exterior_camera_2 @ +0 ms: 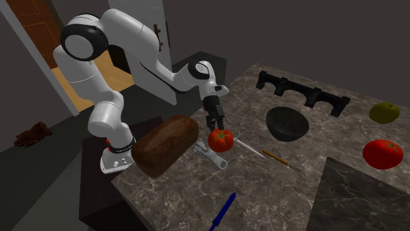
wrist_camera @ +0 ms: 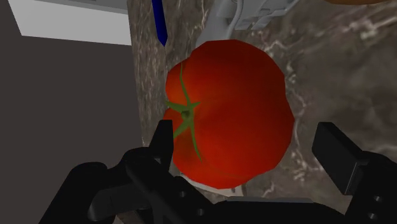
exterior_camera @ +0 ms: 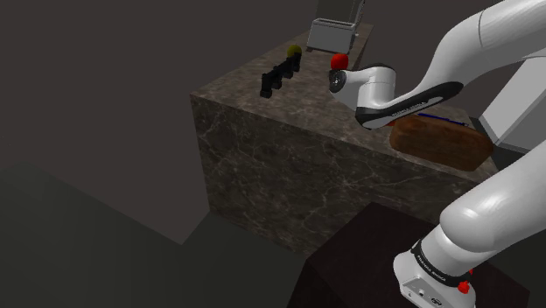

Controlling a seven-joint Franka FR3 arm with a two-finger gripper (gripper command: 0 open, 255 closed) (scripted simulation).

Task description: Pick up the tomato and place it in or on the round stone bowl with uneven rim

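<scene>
A dark, veined stone counter (exterior_camera_2: pixel 276 190) carried everything, with dim grey walls behind it. The tomato (exterior_camera_2: pixel 221 139) sat on that counter, red, its green calyx turned to one side, resting on the stone and not lifted. The gripper (exterior_camera_2: pixel 215 121) hung directly over the tomato. In the wrist view its two black fingers (wrist_camera: pixel 337 149) stood wide apart, one on each side of the fruit. One finger was close against the tomato's skin and the other was clear of it, so the tool clasped nothing. A pale wrench (exterior_camera_2: pixel 211 156) lay just beside the tomato, and a brown loaf (exterior_camera_2: pixel 166 144) lay near the tomato toward the second exterior view's left. The round dark bowl (exterior_camera_2: pixel 287 123) stood near the tomato toward that view's right, apart from it, with nothing showing inside. A thin orange-handled tool (exterior_camera_2: pixel 276 156) lay on the same side of the tomato, in front of the bowl. A blue pen (exterior_camera_2: pixel 223 211), a second tomato (exterior_camera_2: pixel 382 153), a yellow-green fruit (exterior_camera_2: pixel 384 113) and a black rack (exterior_camera_2: pixel 302 92) all lay well apart from the tomato. By these signs the approach looked finished and little else. Closing on the fruit, raising it, carrying it across to the bowl and letting go all appeared left to do.
</scene>
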